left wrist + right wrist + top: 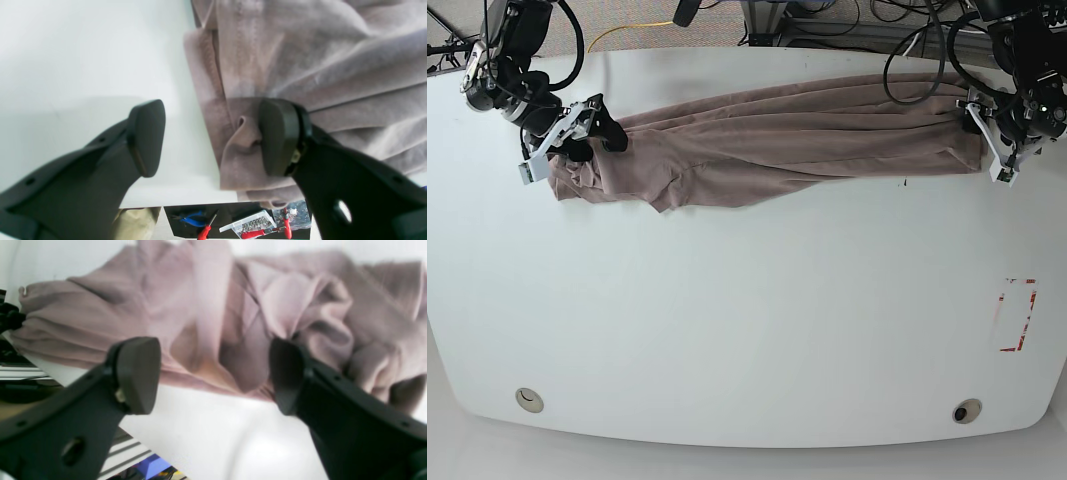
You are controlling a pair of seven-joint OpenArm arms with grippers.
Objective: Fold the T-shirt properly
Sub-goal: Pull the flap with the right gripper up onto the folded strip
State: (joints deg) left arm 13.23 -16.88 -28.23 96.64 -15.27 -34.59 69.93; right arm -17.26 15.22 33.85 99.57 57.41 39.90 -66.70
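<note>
T-shirt [777, 140] lies stretched in a long bunched band across the upper part of the white table [747, 330], from upper left to upper right in the base view. Left gripper [213, 140] at the band's right end: jaws wide, one pad against the cloth edge. Right gripper [213, 373] at the left end: jaws wide, nothing held.

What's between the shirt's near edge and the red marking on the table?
Nothing: in the base view the white table is bare from the T-shirt edge to the red marking, apart from a tiny dark speck.
</note>
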